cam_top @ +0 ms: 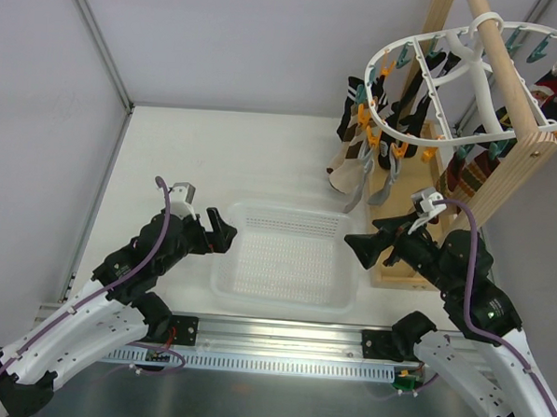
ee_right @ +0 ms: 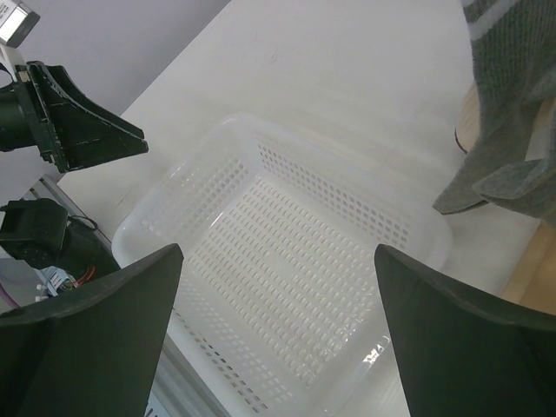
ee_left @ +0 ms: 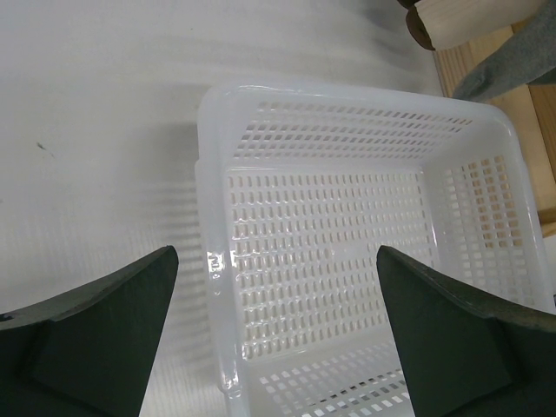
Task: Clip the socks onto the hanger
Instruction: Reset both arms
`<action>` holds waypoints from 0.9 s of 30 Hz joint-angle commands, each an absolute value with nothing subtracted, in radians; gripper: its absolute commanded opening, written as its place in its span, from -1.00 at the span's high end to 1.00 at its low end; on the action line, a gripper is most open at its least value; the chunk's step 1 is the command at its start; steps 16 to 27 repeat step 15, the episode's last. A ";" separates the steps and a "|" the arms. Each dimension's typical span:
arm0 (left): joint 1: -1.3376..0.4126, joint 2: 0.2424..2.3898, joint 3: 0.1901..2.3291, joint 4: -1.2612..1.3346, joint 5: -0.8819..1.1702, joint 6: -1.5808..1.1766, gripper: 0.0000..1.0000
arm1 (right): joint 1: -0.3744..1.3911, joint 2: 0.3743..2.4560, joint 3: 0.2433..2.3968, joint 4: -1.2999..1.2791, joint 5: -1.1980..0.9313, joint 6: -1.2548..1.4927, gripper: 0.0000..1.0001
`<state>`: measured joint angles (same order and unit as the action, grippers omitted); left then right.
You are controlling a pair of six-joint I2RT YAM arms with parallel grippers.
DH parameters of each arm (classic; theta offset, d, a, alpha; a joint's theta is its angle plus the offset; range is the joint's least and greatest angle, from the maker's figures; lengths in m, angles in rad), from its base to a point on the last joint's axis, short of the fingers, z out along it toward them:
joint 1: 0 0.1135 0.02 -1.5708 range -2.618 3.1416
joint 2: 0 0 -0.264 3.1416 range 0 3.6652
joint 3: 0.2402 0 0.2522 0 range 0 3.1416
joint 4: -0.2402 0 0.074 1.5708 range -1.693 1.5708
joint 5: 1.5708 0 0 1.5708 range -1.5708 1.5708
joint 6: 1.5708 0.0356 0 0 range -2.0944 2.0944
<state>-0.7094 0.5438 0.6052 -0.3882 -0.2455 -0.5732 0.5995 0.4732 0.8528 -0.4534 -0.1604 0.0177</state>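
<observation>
Two grey socks [cam_top: 386, 181] hang from the hanger [cam_top: 431, 142], above and ahead of the right claw [cam_top: 360, 248] and well apart from the left claw [cam_top: 223, 232], far off to its right. In the right wrist view grey knit dangles past the claw tips at upper right, not touching them. The clips are too small to confirm the bite on each cuff.

Same ring: black socks and a beige one hang beside the grey pair.

Basket [cam_top: 288, 209]: lies between the two claws and below both. Nothing in it in any view.

Left claw: jaws spread wide with nothing between them, tips over the basket's left rim. Right claw: jaws spread wide, nothing held, tips over the right rim, facing the left claw across the basket.

Pole frame [cam_top: 509, 169] carrying the hanger stands just right of the right claw.

Step, my reading: clipping looks finished. The grey pair is up, the basket has nothing left to pick, and both claws are free.

Next move, if any: check that each grey cuff sits fully in its clip. If one is loose, the right claw is nearer and would have to rise and reach forward. One claw would squeeze the clip while the other feeds the cuff in. Risk: a nudge could set the ring swinging.
</observation>
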 commanded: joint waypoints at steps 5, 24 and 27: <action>-0.704 0.534 0.629 -0.383 -0.262 -0.572 -0.99 | 0.603 0.463 0.868 -0.433 -0.144 0.011 -0.93; -0.704 0.534 0.627 -0.380 -0.284 -0.578 -0.98 | 0.604 0.423 0.897 -0.489 -0.132 0.006 -0.93; -0.704 0.534 0.627 -0.380 -0.284 -0.578 -0.98 | 0.604 0.423 0.897 -0.489 -0.132 0.006 -0.93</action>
